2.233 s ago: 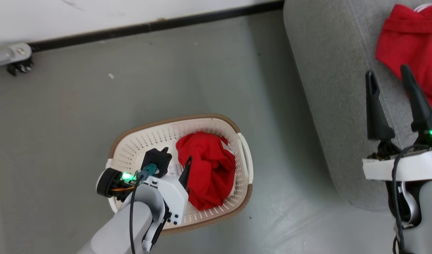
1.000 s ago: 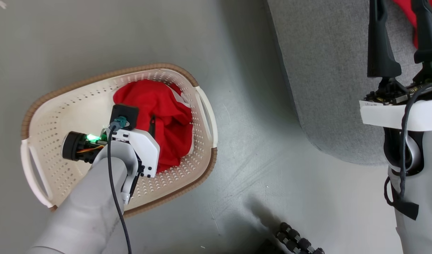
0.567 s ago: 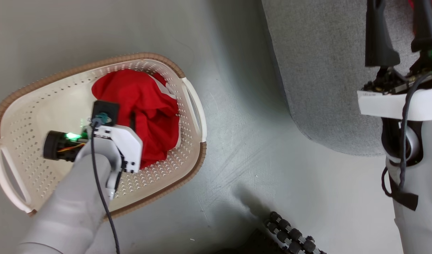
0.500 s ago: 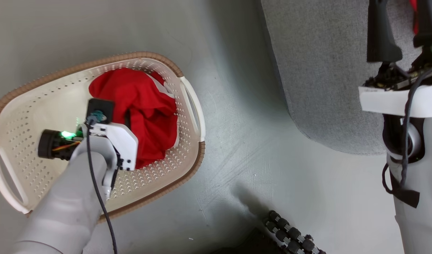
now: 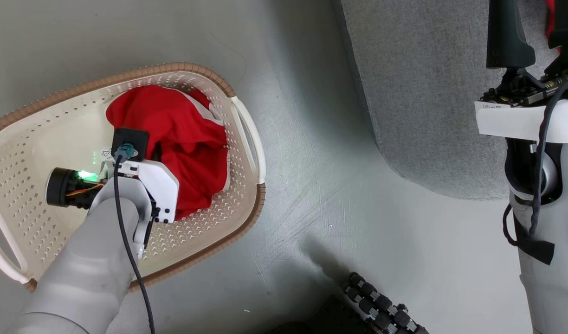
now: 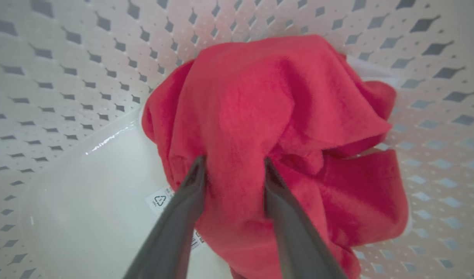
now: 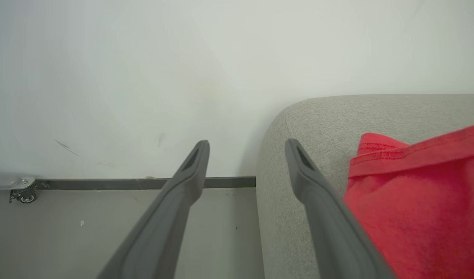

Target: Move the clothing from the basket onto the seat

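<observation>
The cream basket [image 5: 205, 222] with a brown rim stands on the floor at the left of the head view. Crumpled red clothing [image 5: 191, 134] lies in its right half. My left gripper [image 6: 233, 162] reaches down into the basket, its fingers [image 6: 190, 193] pressed into the clothing [image 6: 283, 116] with a thick fold pinched between them. The basket's floor [image 6: 86, 193] carries a sticker. The grey seat [image 5: 428, 93] fills the upper right. My right gripper [image 7: 246, 141] hovers open over the seat's edge [image 7: 299, 232], beside another red garment [image 7: 415, 201] that lies on the seat.
Grey floor [image 5: 312, 185] separates the basket from the seat. A dark base part with small rollers [image 5: 381, 306] sits at the bottom centre. A white wall with a black baseboard [image 7: 144, 183] and a small caster [image 7: 24, 193] lie beyond the seat.
The head camera has tilted and turned, shifting the whole picture. Relative to the basket, my left gripper has sunk into the red clothing and its finger is now buried. The right gripper stays open.
</observation>
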Available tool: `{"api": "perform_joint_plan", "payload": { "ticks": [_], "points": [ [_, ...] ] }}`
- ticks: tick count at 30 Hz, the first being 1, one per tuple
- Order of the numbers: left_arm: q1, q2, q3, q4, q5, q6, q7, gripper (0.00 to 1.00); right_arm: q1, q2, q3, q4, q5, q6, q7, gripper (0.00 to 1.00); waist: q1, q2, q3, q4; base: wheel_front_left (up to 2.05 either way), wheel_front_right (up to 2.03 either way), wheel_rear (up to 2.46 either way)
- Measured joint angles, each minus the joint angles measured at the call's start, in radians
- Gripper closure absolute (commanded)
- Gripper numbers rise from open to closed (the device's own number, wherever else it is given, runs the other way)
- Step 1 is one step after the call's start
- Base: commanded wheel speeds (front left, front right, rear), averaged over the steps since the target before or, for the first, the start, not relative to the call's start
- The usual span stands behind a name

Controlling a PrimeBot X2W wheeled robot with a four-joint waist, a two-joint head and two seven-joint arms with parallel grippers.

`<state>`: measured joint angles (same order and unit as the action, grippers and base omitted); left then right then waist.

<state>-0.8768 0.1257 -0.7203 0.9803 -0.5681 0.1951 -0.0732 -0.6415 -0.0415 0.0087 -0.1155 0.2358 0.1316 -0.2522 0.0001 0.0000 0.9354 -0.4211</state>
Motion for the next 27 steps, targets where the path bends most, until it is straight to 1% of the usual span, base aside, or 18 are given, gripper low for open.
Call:
{"api": "perform_joint_plan", "payload": {
  "ticks": [1,8,16,23,27],
  "points": [
    [0.0,0.0,-0.002,0.001,0.0,-0.006,-0.002,1.0,0.0,0.0,0.0,0.002,0.0,0.0,0.0,0.0,0.0,0.0,-0.001,0.001,0.0,0.0,0.0],
    [-0.025,-0.002,-0.015,0.0,0.011,-0.032,-0.027,1.0,-0.003,0.0,0.003,0.02,0.0,0.0,0.0,0.0,0.0,0.0,-0.014,0.01,0.0,0.0,0.0],
    [-0.028,-0.016,-0.033,-0.016,0.016,-0.084,-0.062,1.0,-0.004,0.0,0.001,0.036,-0.002,0.0,0.0,0.0,0.0,0.0,-0.044,0.028,0.0,0.0,0.0],
    [-0.028,-0.03,-0.054,-0.056,0.024,-0.125,-0.097,1.0,-0.003,0.0,-0.005,0.058,-0.031,0.0,0.0,0.0,0.0,0.0,-0.083,0.05,0.0,0.0,0.0],
    [-0.028,-0.032,-0.067,-0.072,0.027,-0.141,-0.109,1.0,-0.002,0.0,-0.009,0.064,-0.045,0.0,-0.003,0.0,0.0,0.0,-0.103,0.061,0.0,0.0,0.0]
  ]
}}
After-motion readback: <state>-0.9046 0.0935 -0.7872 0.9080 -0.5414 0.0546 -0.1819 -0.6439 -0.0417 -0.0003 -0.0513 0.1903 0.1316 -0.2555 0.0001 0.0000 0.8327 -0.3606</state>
